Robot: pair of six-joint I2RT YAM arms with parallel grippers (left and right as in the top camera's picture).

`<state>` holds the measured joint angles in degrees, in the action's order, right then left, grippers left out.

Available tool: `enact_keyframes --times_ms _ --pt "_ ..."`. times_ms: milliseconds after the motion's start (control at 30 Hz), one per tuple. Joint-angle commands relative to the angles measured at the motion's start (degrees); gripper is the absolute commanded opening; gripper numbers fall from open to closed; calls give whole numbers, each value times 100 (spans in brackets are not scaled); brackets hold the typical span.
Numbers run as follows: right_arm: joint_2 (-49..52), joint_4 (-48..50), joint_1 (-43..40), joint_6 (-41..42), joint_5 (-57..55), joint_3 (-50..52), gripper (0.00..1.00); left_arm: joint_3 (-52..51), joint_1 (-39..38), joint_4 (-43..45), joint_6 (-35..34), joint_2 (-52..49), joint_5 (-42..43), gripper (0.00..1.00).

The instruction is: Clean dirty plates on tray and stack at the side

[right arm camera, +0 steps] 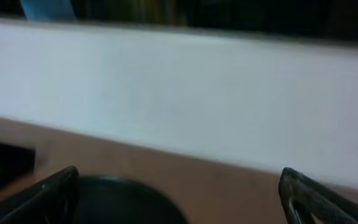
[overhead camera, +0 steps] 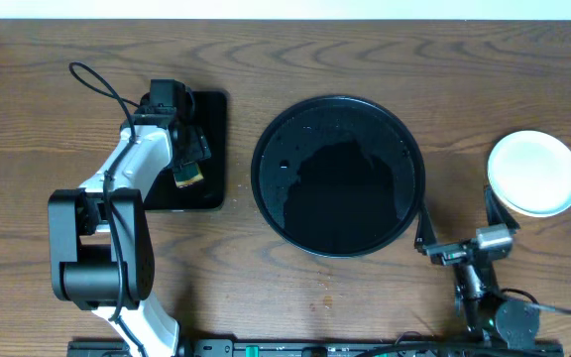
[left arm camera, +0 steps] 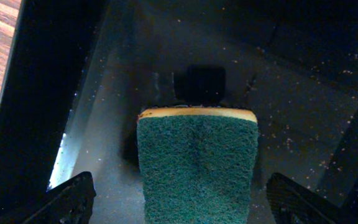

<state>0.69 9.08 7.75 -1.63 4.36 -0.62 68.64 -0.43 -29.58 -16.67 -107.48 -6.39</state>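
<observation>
Plates (overhead camera: 533, 174) sit stacked by the counter's right edge — left end effector (left arm camera: 185, 200) wide astride a sponge (left arm camera: 196, 158), right end effector (overhead camera: 459, 220) wide too.

A rectangular black tray (overhead camera: 214, 129) lay on the wooden table (overhead camera: 365, 307), toward nine o'clock in the overhead view. Near its six o'clock edge sat a sponge (left arm camera: 196, 168), green scouring face up over a yellow layer, with pale specks scattered on the tray floor.

The right wrist's view is all blur; a dark rounded shape (right arm camera: 129, 205) at its bottom edge is too soft to name. The green yellow-backed scouring sponge (left arm camera: 196, 168) runs off the picture's bottom. How many pale round plates (overhead camera: 534, 173) sit stacked, I can't tell.
</observation>
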Motion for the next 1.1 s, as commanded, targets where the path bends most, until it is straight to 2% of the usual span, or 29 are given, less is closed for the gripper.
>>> enact_keyframes --times_ms 0,200,1067 --pt "-42 -393 20 402 -492 33 99 -46 15 -9 11 22 -72 88" --pt "-42 -1335 17 586 -739 33 99 -46 15 -9 11 22 -72 88" --pt "-39 -1316 15 586 -713 31 99 -46 15 -9 11 22 -72 88"
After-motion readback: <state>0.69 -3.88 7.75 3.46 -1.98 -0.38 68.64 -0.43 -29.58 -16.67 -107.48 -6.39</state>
